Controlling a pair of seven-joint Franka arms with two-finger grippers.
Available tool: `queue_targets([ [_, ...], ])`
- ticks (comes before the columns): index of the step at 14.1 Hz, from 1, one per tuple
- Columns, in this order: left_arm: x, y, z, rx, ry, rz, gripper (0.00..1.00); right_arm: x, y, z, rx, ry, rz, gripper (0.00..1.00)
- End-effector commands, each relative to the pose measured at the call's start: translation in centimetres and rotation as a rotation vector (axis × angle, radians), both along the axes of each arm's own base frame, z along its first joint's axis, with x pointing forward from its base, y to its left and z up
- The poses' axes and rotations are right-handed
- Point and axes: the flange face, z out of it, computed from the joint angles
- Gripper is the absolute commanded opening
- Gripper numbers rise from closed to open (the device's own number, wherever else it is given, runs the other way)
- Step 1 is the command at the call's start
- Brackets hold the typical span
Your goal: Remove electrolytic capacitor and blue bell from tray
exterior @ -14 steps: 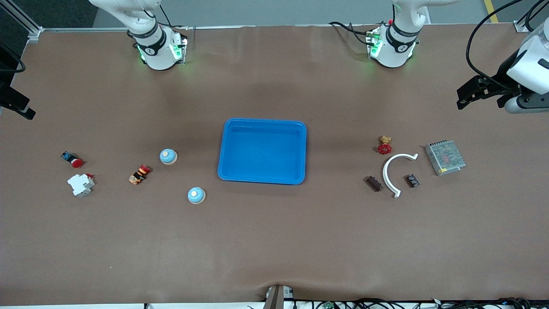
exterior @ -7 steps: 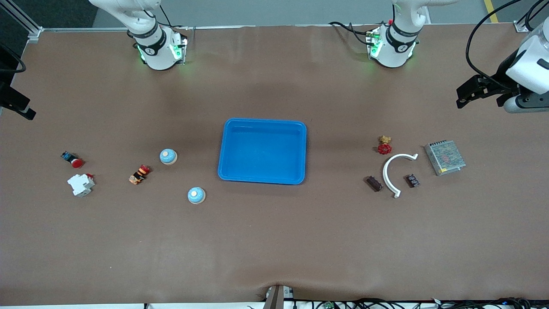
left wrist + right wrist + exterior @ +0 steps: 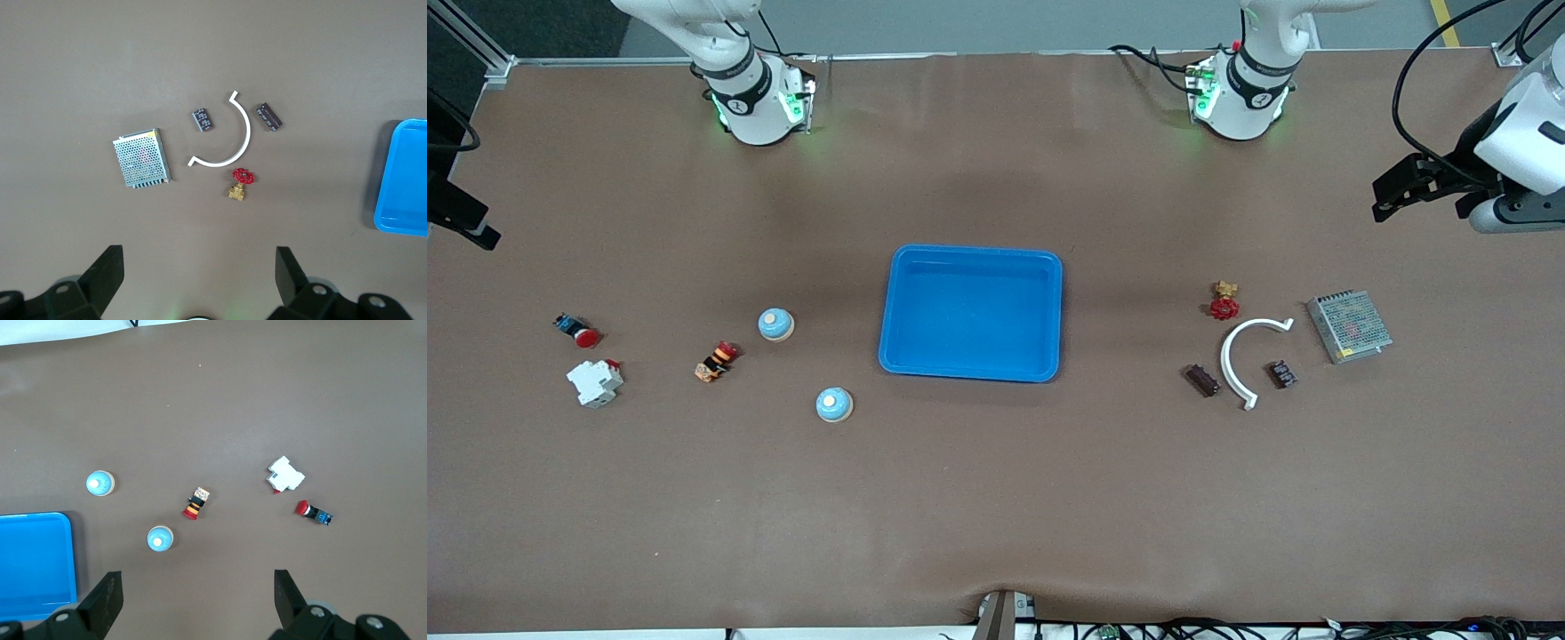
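Two empty grippers, and a tray with nothing in it.

The blue tray (image 3: 971, 378) sits mid-table and is bare. The first bell (image 3: 776, 324) lies on the table at its nine o'clock and the second bell (image 3: 834, 404) at its eight o'clock. Two dark parts (image 3: 1202, 380) (image 3: 1282, 374), either possibly the capacitor, flank a white arc (image 3: 1232, 356) at four o'clock, so the removal looks done. The left gripper (image 3: 197, 280) waits over the table's left-arm end at two o'clock, fingers spread. The right gripper (image 3: 197, 600) waits over the right-arm end at ten o'clock, also spread. The bells look smooth, domed and probably slippery, so pinch low across the base. The dark parts look light and stiff, so grip across the body.
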Motion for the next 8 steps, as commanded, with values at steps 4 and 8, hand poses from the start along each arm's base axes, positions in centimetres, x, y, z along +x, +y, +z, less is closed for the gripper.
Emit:
queue_targets([
  [4, -0.16, 0.00, 0.63, -0.016, 0.006, 0.002, 1.00, 0.25, 0.87, -0.04, 0.001, -0.010, 0.004, 1.00],
  [8, -0.24, -0.09, 0.51, -0.017, 0.014, -0.001, 1.00, 0.45, 0.86, -0.32, 0.001, -0.008, 0.004, 1.00],
])
